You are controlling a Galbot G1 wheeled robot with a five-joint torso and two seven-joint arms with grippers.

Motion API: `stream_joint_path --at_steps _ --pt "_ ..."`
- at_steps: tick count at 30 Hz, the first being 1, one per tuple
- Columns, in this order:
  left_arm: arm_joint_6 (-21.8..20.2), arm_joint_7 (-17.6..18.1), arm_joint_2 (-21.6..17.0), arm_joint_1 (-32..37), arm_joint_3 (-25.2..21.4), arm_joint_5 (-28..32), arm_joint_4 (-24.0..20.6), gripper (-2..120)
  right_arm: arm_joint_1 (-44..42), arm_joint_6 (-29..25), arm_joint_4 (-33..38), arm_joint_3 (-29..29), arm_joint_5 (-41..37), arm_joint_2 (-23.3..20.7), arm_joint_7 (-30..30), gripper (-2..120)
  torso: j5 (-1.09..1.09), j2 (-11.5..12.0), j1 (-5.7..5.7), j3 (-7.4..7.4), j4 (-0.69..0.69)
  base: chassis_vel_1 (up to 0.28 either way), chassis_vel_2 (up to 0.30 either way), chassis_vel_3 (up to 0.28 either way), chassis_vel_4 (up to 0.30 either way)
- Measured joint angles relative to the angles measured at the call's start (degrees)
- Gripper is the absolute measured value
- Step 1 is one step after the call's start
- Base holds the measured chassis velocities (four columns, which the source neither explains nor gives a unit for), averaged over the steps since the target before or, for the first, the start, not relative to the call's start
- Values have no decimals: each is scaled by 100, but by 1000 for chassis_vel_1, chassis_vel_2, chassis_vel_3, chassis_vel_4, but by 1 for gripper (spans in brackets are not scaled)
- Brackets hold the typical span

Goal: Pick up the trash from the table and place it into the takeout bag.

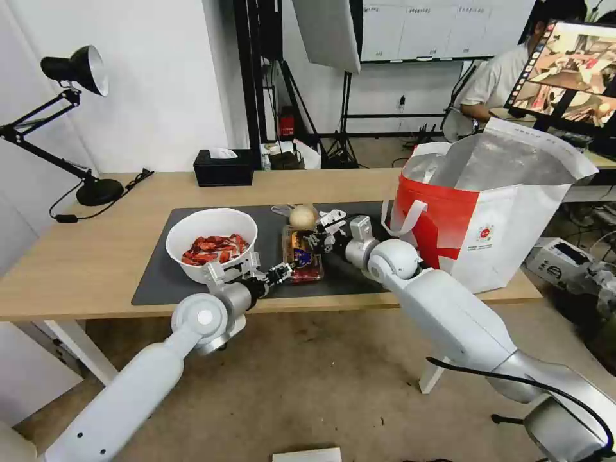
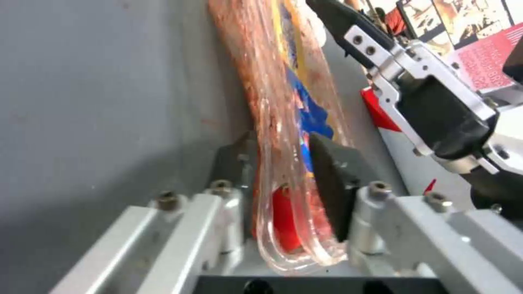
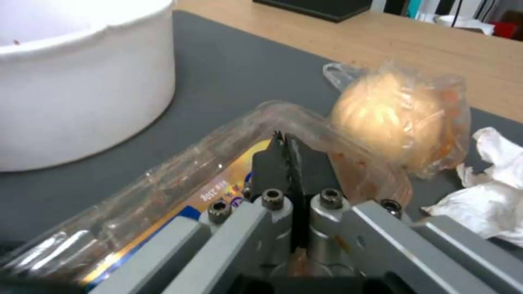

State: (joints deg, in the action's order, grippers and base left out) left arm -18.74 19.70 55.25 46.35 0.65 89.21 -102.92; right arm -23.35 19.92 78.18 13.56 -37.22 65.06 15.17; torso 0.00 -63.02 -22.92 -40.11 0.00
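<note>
The clear tray [image 1: 303, 260] with red scraps lies on the dark mat [image 1: 160, 282] of the table [image 1: 77, 256]. My left gripper [image 1: 282, 272] is closing on its near rim [image 2: 283, 134], one pad [image 2: 332, 175] pressing the plastic. My right gripper [image 1: 316, 241] is at the tray's far end [image 3: 179, 192], its fingers [image 3: 286, 141] pressed together on thin plastic. The beige wrapped ball [image 3: 392, 114] and the crumpled white tissue [image 3: 496, 196] lie just beyond. The white bowl [image 1: 212, 247] of red shells stands to the left. The takeout bag [image 1: 513, 212] stands open at the right.
A black tissue box [image 1: 223, 168] sits at the table's back edge. At the far left corner is a black desk lamp [image 1: 96, 191]. The bag's strap handle [image 1: 403, 221] hangs close to my right forearm. Bare wood lies left of the mat.
</note>
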Motion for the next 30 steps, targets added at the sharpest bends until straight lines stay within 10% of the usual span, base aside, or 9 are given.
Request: stream_joint_path --at_steps 7,30 --pt "20 0 20 -37 -21 -3 -34 0 -233 -12 299 -178 -98 -158 -39 0 1 0 0 0 0 0 0 0 0" --pt "412 -173 -398 -70 -836 -491 -1108 0 -3659 -988 3607 -2426 -300 -1016 -927 0 2 -1 1 1 -1 0 0 0 0"
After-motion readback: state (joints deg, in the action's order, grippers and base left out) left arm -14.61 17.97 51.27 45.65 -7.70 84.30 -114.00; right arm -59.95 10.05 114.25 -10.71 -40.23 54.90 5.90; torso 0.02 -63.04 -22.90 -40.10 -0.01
